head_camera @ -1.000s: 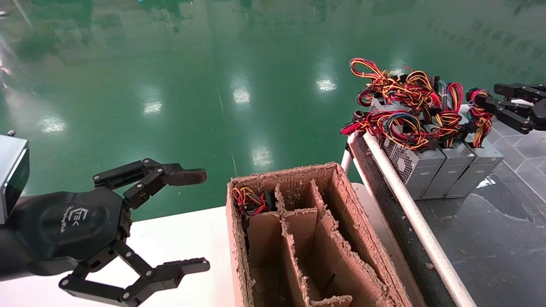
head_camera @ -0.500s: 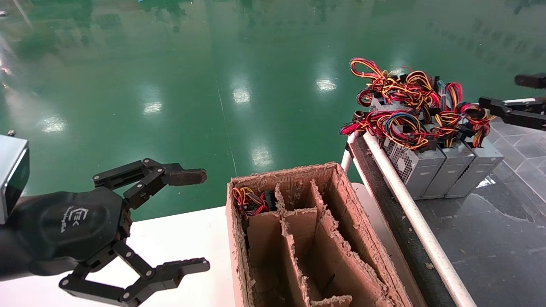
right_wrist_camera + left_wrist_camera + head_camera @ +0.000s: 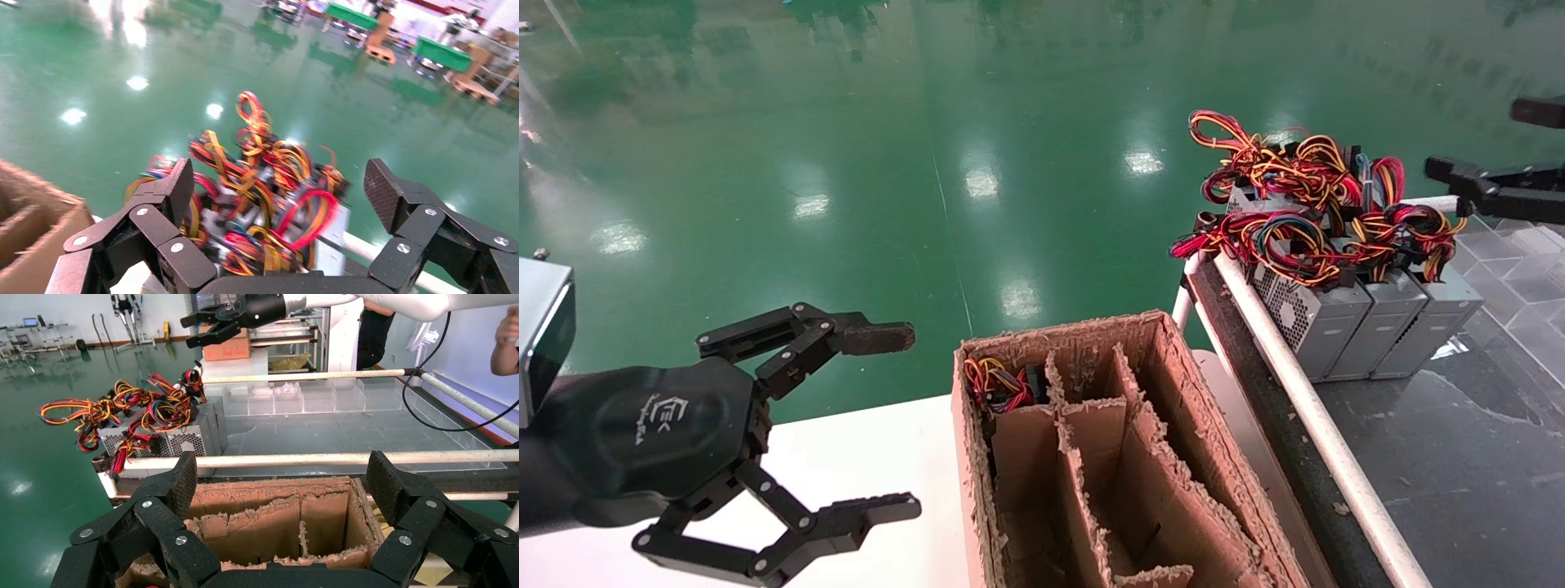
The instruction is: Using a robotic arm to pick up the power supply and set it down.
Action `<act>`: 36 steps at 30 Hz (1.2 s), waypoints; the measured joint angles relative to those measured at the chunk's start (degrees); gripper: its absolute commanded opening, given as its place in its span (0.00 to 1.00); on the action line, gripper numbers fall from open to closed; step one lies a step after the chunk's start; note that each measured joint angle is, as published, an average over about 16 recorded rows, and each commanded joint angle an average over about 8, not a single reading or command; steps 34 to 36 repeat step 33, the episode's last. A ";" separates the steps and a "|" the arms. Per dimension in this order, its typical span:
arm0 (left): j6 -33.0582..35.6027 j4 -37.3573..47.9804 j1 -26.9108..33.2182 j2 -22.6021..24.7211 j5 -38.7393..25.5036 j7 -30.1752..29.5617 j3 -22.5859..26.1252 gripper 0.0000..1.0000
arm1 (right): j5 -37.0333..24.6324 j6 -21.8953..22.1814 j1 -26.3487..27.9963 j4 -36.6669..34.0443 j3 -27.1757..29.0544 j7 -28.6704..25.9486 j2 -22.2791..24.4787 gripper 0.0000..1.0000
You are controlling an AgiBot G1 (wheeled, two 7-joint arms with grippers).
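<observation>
- Power supply: the rightmost of three grey sheet-metal boxes standing side by side at the right of the head view, on a dark worktop behind a white rail. Its tied bundle of red, yellow, orange and black wires sits on top.
- Handling, as a judgement: the steel case looks rigid and fairly heavy for its size, with smooth faces that could slip. The wire bundle is soft and springy, so it is a poor place to grip.
- Best hold is probably across the two flat side walls of the case, below the wires. The neighbouring unit touches it on one side, leaving little room for a finger there.
- Right claw hangs at the upper right edge of the head view, above and beyond the wires, clear of the box, its fingers spread wide apart and holding nothing.
- In the right wrist view the wire tangle lies between and below the spread fingers.
- Left claw idles at lower left, jaws apart, beside the partitioned cardboard box.
</observation>
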State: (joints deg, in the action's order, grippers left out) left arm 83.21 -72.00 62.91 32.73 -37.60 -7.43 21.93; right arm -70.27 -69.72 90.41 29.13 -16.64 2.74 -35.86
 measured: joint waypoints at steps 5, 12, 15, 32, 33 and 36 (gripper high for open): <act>0.00 0.00 0.00 0.00 0.00 0.00 0.00 1.00 | 2.65 -1.49 -2.69 4.15 0.06 -1.26 0.08 1.00; 0.00 0.00 0.00 0.00 0.00 0.00 0.00 1.00 | 6.41 -3.60 -6.50 10.02 0.14 -3.04 0.19 1.00; 0.00 0.00 0.00 0.00 0.00 0.00 0.00 1.00 | 8.01 -4.51 -8.14 12.54 0.18 -3.81 0.24 1.00; 0.00 0.00 0.00 0.00 0.00 0.00 0.01 1.00 | 15.52 -8.73 -15.75 24.28 0.34 -7.37 0.46 1.00; 0.00 0.00 0.00 0.00 0.01 0.00 0.01 1.00 | 15.79 -8.88 -16.03 24.71 0.35 -7.50 0.47 1.00; 0.00 0.00 0.00 0.00 0.01 0.00 0.01 1.00 | 15.79 -8.88 -16.03 24.71 0.35 -7.50 0.47 1.00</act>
